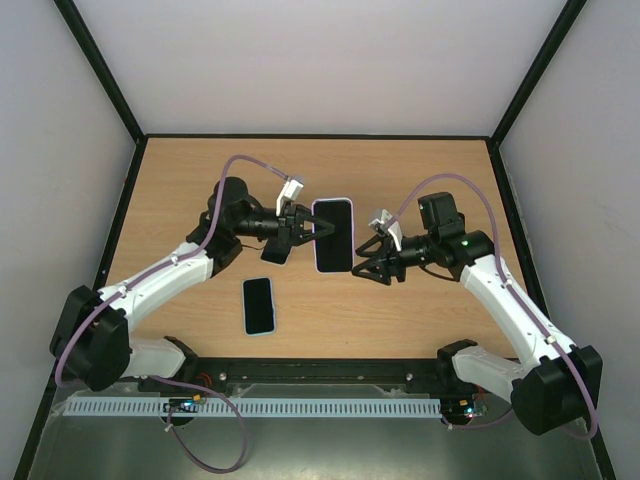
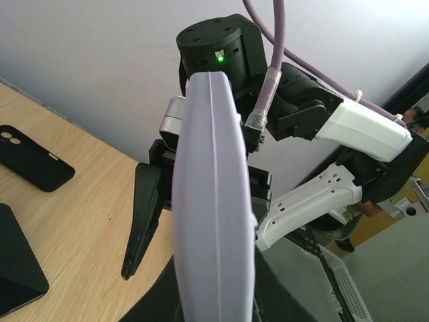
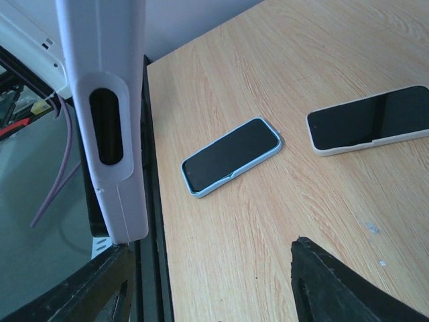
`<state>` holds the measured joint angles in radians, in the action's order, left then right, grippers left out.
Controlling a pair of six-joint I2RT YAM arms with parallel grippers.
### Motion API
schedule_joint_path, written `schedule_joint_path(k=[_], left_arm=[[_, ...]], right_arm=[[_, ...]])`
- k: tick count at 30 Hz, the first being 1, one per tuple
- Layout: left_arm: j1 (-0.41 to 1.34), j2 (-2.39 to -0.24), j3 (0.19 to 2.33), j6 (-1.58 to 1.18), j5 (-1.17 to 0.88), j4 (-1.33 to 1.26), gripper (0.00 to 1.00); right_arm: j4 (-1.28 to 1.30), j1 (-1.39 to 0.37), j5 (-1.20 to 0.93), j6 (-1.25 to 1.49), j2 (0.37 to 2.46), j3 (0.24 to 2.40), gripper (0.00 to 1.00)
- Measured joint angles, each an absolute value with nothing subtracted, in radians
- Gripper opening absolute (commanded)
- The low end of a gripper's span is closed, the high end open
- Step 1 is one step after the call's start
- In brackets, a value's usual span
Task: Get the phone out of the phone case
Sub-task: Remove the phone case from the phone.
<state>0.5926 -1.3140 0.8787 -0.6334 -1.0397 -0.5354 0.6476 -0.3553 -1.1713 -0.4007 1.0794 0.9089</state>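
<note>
A phone, dark screen up, sits inside a pale lilac phone case near the centre of a wooden desk. It appears to be lifted clear of the desk rather than lying on it, since both wrist views show the case edge-on in the air.

The left end effector is clamped on the case's long edge at its 9 o'clock, most likely to steady it so the other arm can work on it. The right end effector sits at the case's 4 o'clock, fingers spread wide with nothing between them. From its own camera, the case's side, with an oblong cut-out, stands just beside one finger. That placement suggests it is lining up to pry or push the phone free.

The lilac rim frames the screen all round, so the phone seems fully seated and the removal not yet done.

At the case's 7 o'clock a light-blue-cased phone lies flat, screen up. The right wrist view also shows a white-cased phone lying flat farther along the desk, its case likewise filled.
</note>
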Motion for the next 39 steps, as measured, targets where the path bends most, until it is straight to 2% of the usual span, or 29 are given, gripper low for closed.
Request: schedule_joint_path(k=[11,26,39], left_arm=[[0.593,-1.32,0.88,-0.62,-1.043,-0.543,0.02],[0.609,-1.32,0.88,-0.625,-1.056,-0.538,0.02],[0.618,-1.32,0.88,-0.635,-1.055,-0.513,0.02]], right_arm=[[0.648,-0.355,-1.169,-0.371,1.082,0.908,0.68],[0.701,-0.355,-1.214,-0.473,1.087,0.908,0.7],[0.699,-0.355,-1.277,-0.482,1.087,0.916,0.67]])
